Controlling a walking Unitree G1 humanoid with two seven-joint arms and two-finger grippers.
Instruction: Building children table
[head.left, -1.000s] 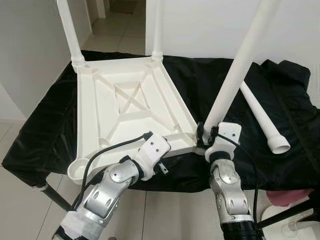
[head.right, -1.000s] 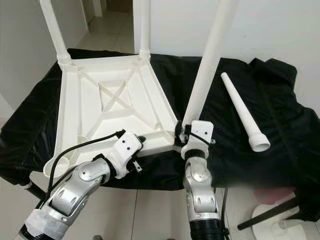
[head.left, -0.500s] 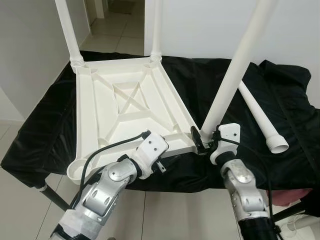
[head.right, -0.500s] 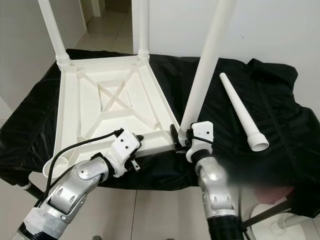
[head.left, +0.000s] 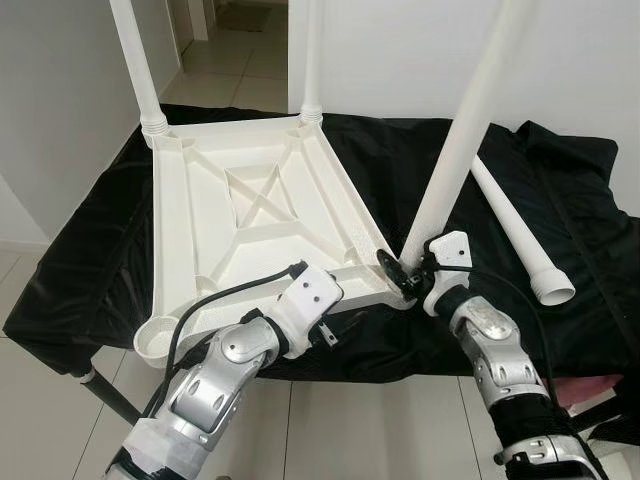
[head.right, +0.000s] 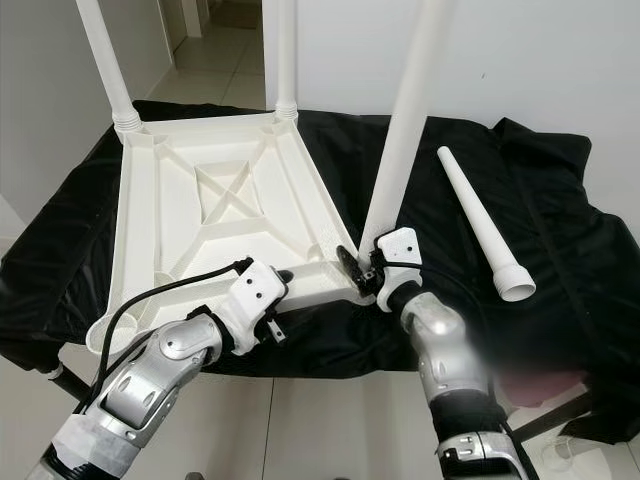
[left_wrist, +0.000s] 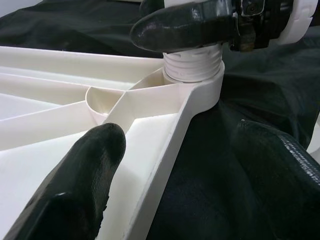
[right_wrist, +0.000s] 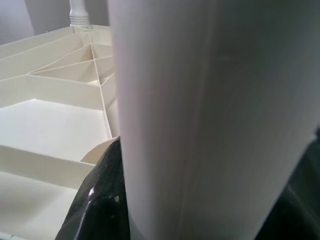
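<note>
Three white legs stand upright in corner sockets of the upturned tabletop (head.left: 255, 215); a fourth leg (head.left: 520, 232) lies loose on the black cloth (head.left: 560, 190), well apart from the tabletop on my right. My right pincer (head.left: 407, 278) is clamped around the base of the near-right leg (head.left: 455, 150), right at its socket. My left pincer (left_wrist: 170, 165) has its fingers spread, straddling the tabletop's near edge just beside that socket. One socket (head.left: 155, 340), at the near-left corner, stands unfilled. The tabletop's near edge sits at the counter's front. Tiled floor (head.left: 30, 390) lies around, with a white wall (head.left: 400, 50) behind.
</note>
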